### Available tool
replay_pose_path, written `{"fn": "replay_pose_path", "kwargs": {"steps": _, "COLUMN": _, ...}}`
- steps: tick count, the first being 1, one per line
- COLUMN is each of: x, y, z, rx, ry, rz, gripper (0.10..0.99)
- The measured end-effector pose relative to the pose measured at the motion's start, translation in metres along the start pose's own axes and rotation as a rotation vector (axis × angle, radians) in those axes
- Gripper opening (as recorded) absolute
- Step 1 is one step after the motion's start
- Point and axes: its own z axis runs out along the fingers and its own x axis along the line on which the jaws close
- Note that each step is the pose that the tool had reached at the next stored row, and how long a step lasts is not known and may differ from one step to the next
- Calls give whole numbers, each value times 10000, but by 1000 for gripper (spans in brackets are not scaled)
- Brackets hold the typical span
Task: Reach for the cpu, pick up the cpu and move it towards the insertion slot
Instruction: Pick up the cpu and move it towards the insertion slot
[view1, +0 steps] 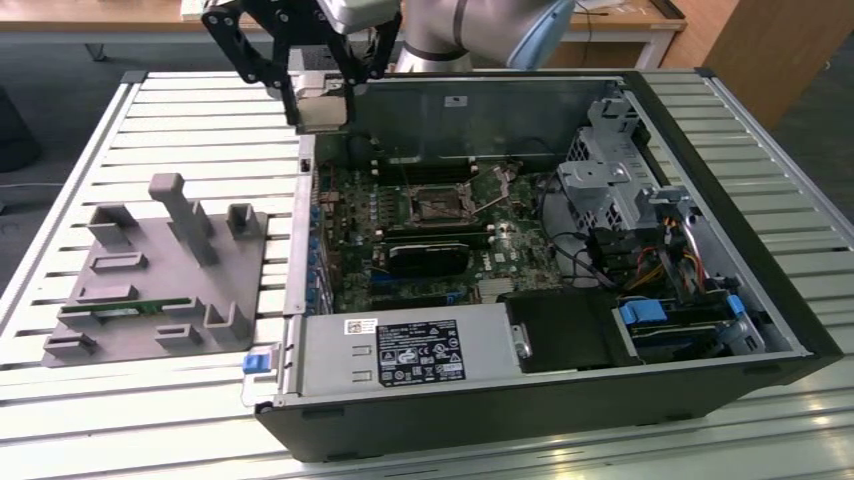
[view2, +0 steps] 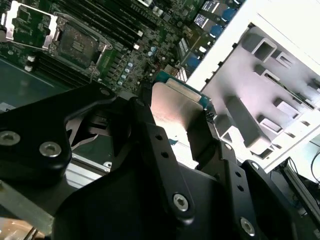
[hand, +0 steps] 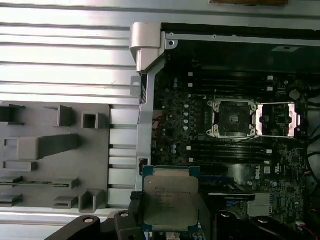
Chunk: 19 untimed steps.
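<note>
The gripper (view1: 324, 100) is closed on the cpu (view1: 322, 103), its black fingers (hand: 134, 207) pressing the chip's two opposite edges. In the first wrist view the cpu (hand: 170, 201) shows its silver top and thin green rim, held level between the fingers; in the second wrist view the cpu (view2: 174, 114) sits between the two fingers (view2: 150, 135) with its metal face catching the light. In the exterior view the chip hangs in the air above the side wall of the open computer case (view1: 747, 200), at the far corner on the exterior view's left, well clear of the table (view1: 174, 110). The insertion slot (view1: 437, 205) lies on the motherboard (view1: 400, 230) inside the case, apart from the held chip; its square dark socket with the silver frame also shows in the first wrist view (hand: 230, 118). Outside the case, on the slatted table, rests a grey holder tray (view1: 147, 270) with upright posts.
</note>
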Motion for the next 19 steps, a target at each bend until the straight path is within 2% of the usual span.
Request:
{"fn": "replay_pose_path", "kwargs": {"steps": 8, "x": -286, "y": 10, "z": 1, "rx": -1, "ry": 0, "rz": -1, "gripper": 533}}
{"fn": "replay_pose_path", "kwargs": {"steps": 19, "x": -631, "y": 40, "z": 3, "rx": -1, "ry": 0, "rz": -10, "gripper": 533}}
